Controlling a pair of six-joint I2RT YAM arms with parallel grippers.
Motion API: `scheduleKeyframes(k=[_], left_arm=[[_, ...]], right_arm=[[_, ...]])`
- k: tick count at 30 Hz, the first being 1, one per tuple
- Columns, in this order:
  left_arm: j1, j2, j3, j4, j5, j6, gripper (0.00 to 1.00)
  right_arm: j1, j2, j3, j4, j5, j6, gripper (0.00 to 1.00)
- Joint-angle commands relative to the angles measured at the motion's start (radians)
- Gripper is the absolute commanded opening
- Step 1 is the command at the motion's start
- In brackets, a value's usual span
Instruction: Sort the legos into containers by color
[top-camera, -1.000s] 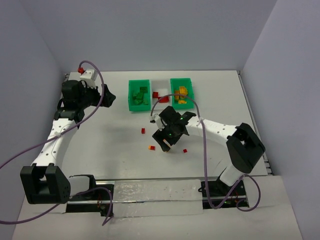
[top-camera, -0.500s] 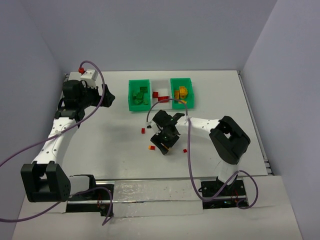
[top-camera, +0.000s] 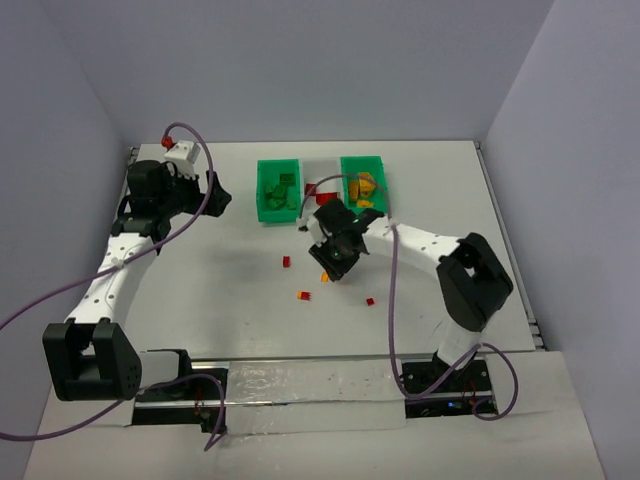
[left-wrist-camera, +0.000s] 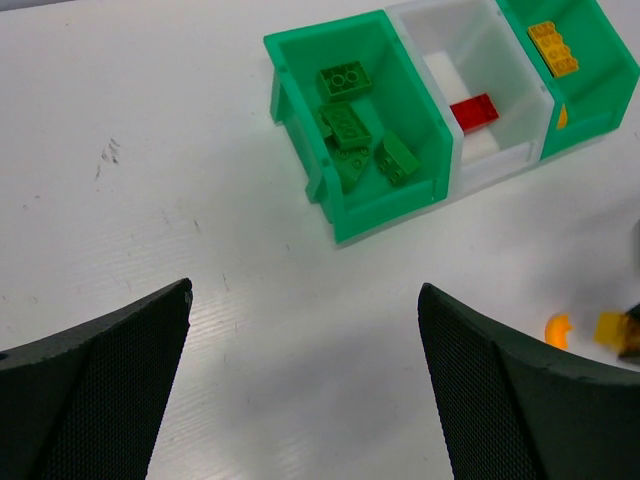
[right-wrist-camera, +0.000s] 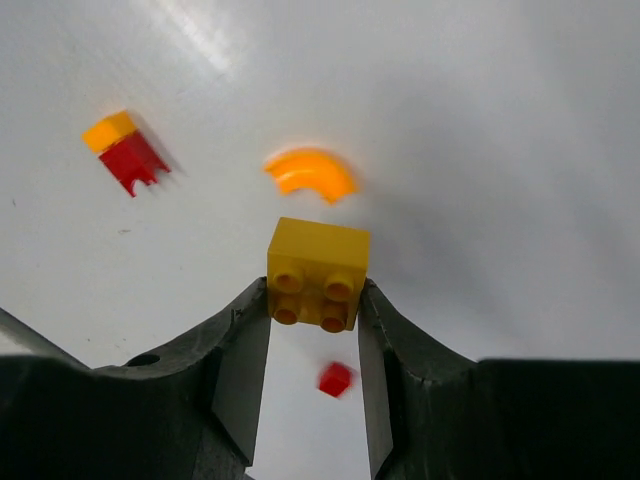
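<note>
One yellow brick is clamped between the jaws of the right gripper, studs toward the wrist camera, clear of the table. Against the top view of a second ago, this gripper is shifted toward 12 o'clock, away from the loose pieces. Pickup is judged complete and carrying begun. An orange arc, a red-and-orange piece and a red bit are seen below on the table, unsorted. The right green bin, holding yellow and orange bricks, lies near, at 1 o'clock from the gripper. The left gripper is spread wide, empty, unmoved, at 9 o'clock of the left green bin.
</note>
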Motion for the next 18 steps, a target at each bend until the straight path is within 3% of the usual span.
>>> scheduleKeyframes(k=[1,4,7,14,18], left_arm=[[-0.009,0.023,0.048,-0.050,0.102,0.089,0.99],[-0.040,0.031,0.048,-0.073,0.175,0.121,0.99],[-0.132,0.028,0.041,-0.080,0.118,0.162,0.99],[-0.301,0.051,0.031,-0.062,0.021,0.205,0.99],[-0.329,0.074,0.045,-0.056,0.024,0.207,0.99]], right_arm=[[-0.175,-0.167,0.160,0.016,0.018,-0.057,0.00],[-0.314,-0.105,0.311,0.010,0.051,-0.074,0.00],[-0.400,-0.022,0.408,0.025,0.074,-0.081,0.00],[-0.449,0.183,0.575,0.062,0.102,-0.081,0.03],[-0.453,0.280,0.648,0.076,0.102,-0.071,0.15]])
